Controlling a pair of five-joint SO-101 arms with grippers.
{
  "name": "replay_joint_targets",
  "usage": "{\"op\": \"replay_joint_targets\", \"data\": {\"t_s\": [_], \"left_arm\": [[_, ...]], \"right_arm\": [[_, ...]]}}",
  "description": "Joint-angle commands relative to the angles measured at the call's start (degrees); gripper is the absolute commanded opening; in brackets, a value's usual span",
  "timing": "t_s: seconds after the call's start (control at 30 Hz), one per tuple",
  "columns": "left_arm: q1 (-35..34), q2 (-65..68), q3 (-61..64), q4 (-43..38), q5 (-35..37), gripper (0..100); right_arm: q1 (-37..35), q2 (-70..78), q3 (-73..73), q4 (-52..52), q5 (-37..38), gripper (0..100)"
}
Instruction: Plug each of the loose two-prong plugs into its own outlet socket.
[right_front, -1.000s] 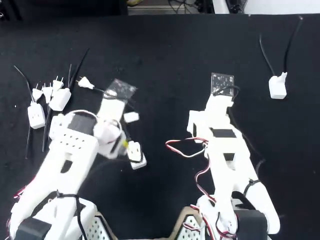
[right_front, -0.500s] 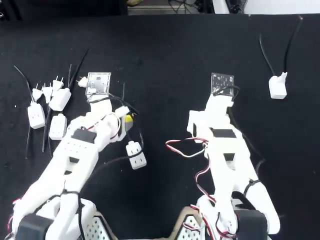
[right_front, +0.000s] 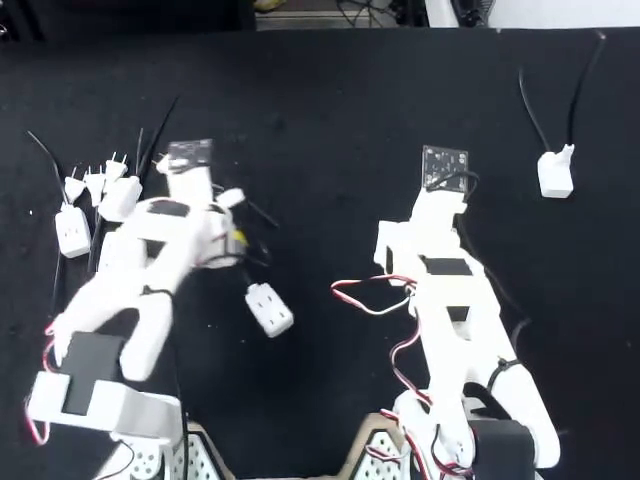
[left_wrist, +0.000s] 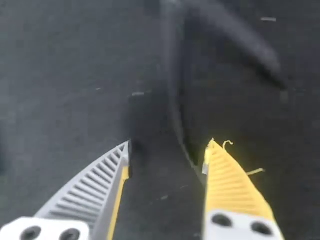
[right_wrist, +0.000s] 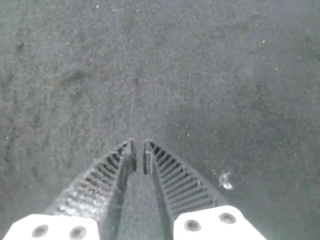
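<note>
Two arms over black worktop (right_front: 330, 100), only one plug in a socket.
We see the left tool (left_wrist: 167, 150) spread over a black cable (left_wrist: 172, 100), right tool (right_wrist: 139, 150) pressed together, empty; outlet socket (right_front: 268, 308) near centre-left, loose two-prong plugs (right_front: 97, 183) far left.

I see three small white two-prong plugs (right_front: 95, 182) clustered at the left of the desk (right_front: 330, 110), one white socket block (right_front: 268, 308) lying tilted mid-desk, and a second socket block (right_front: 555, 175) at far right.

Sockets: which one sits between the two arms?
The middle socket, tilted and alone between them. The three left sockets lie beside the loose plugs; the right socket lies at the far right.
</note>
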Motion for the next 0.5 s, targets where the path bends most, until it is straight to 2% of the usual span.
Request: {"op": "replay_joint_targets", "data": {"t_s": [0.0, 0.2, 0.33, 0.47], "left_arm": [[-5.41, -0.26, -4.97, 8.09, 0.09, 24], [-8.92, -0.26, -5.05, 19.08, -7.38, 24], [-10.15, -0.26, -5.23, 22.07, -13.71, 24], [-6.64, -0.18, -4.70, 24.26, -17.49, 24]], "right_arm": [[1.14, -2.68, -0.40, -1.23, -0.53, 2.8], [1.14, -2.68, -0.31, -1.23, -0.53, 2.8], [1.14, -2.68, -0.31, -1.23, -0.53, 2.8], [1.41, -2.68, -0.31, -1.23, -0.53, 2.8]]}}
